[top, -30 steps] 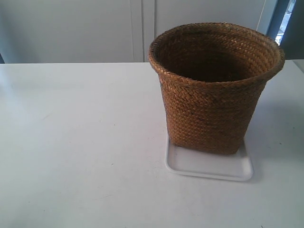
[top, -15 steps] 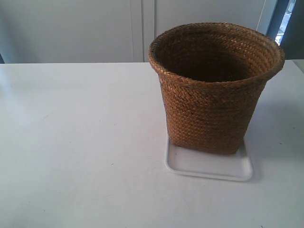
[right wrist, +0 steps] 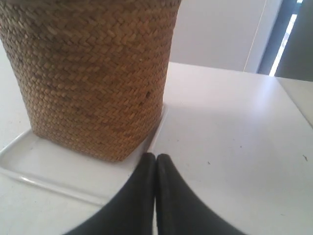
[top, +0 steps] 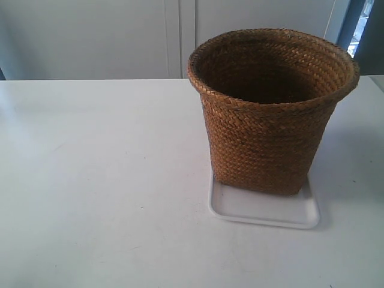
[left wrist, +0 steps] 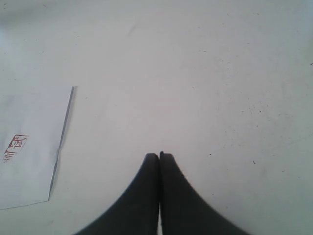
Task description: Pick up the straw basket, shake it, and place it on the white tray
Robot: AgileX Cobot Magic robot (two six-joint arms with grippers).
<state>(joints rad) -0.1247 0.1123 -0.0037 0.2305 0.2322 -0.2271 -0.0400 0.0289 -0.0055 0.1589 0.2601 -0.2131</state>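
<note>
The brown woven straw basket (top: 270, 114) stands upright on the white tray (top: 264, 211), toward the tray's far side, its dark mouth facing up. In the right wrist view the straw basket (right wrist: 93, 73) fills the upper left of the frame over the white tray (right wrist: 58, 171). My right gripper (right wrist: 156, 155) is shut with nothing in it, its tips well short of the basket and the tray. My left gripper (left wrist: 159, 154) is shut and empty over bare table, away from the basket. Neither arm shows in the exterior view.
A white sheet of paper (left wrist: 29, 147) with red print lies on the white table (top: 96, 180) beside the left gripper. Pale cabinet doors (top: 120, 36) stand behind the table. A dark opening (right wrist: 293, 44) lies past the table's far corner.
</note>
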